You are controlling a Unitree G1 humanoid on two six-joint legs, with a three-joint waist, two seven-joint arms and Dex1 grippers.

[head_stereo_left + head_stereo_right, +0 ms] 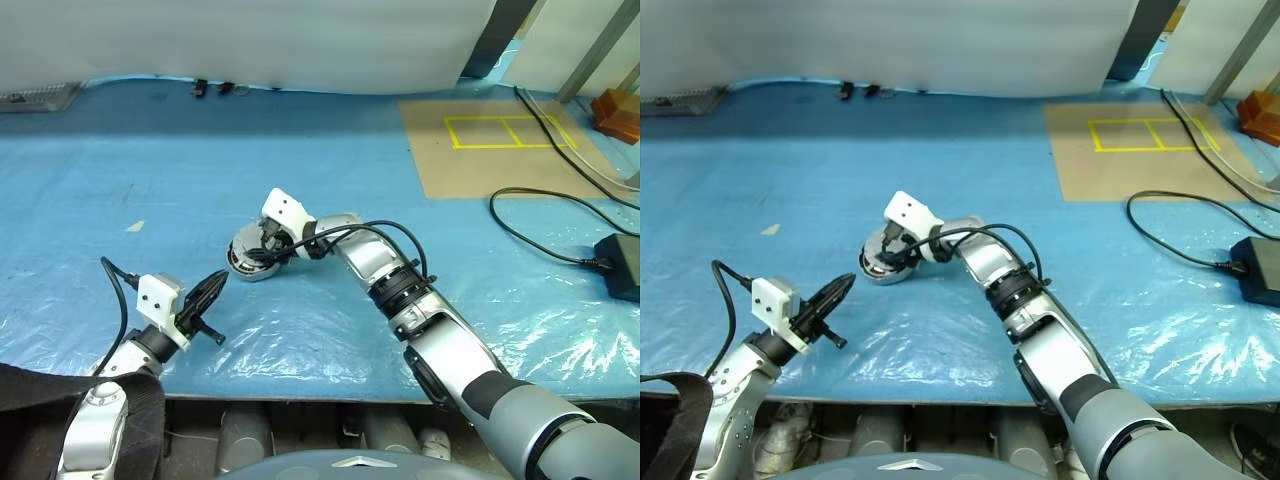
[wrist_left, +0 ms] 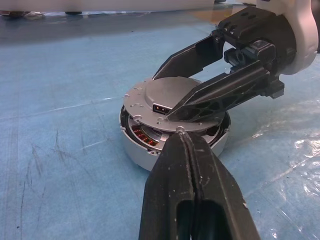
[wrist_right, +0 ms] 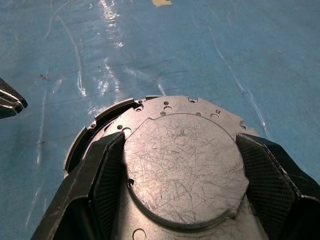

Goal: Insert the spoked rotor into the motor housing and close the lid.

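Lid (image 2: 167,97): sitting tilted on housing (image 2: 145,150); right gripper (image 3: 175,165) straddling it, jaws spread; left gripper (image 1: 205,297) nearby, shut. Press evenly.

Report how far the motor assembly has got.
Not done yet; no spoked rotor lies loose, though whether it sits inside is hidden. In hand: the right pincer straddles the plain grey round lid, which rests tilted on the silver-grey round motor housing, copper windings visible through the gap. Left: seat the lid flat. The left pincer waits shut beside.
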